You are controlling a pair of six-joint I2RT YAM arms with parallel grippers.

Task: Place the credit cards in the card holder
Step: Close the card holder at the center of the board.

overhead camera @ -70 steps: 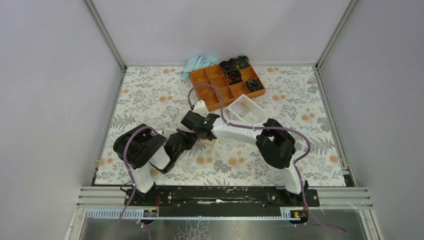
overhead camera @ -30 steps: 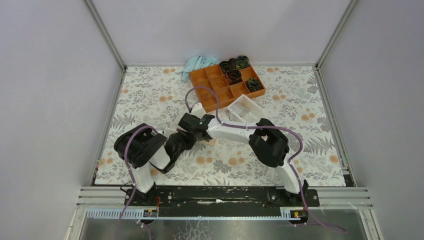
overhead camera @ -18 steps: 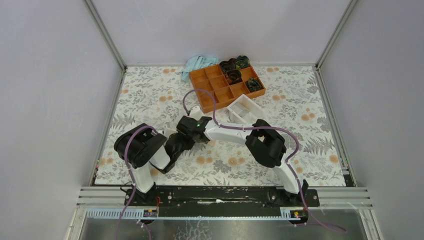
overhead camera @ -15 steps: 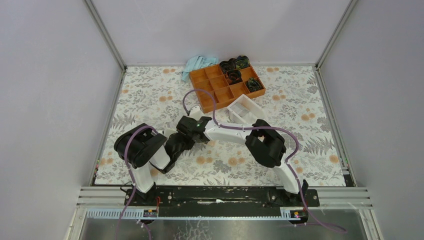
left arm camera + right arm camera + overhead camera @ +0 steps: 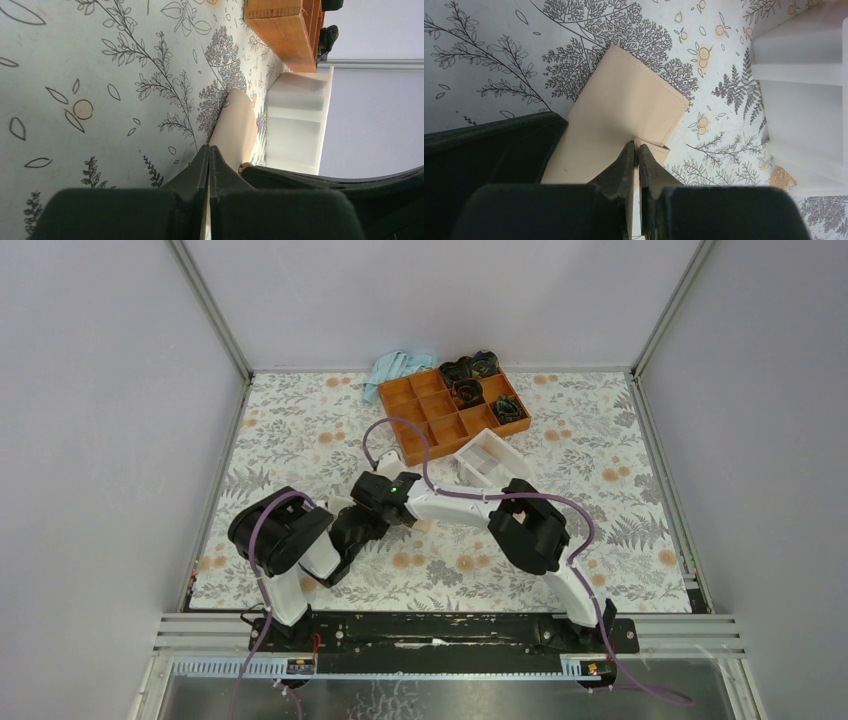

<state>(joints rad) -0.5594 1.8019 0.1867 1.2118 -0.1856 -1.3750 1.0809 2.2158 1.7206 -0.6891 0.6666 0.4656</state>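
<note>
Robot lab cell: bare grey walls, aluminium frame.

One card holder, orange tray, white tray, cloth

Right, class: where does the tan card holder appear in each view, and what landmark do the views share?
Top external: card holder at centre, mostly hidden.
Left wrist: card holder at centre, edge-on.
Right wrist: card holder at centre, lying flat.
Shared landmark: white tray.
</note>
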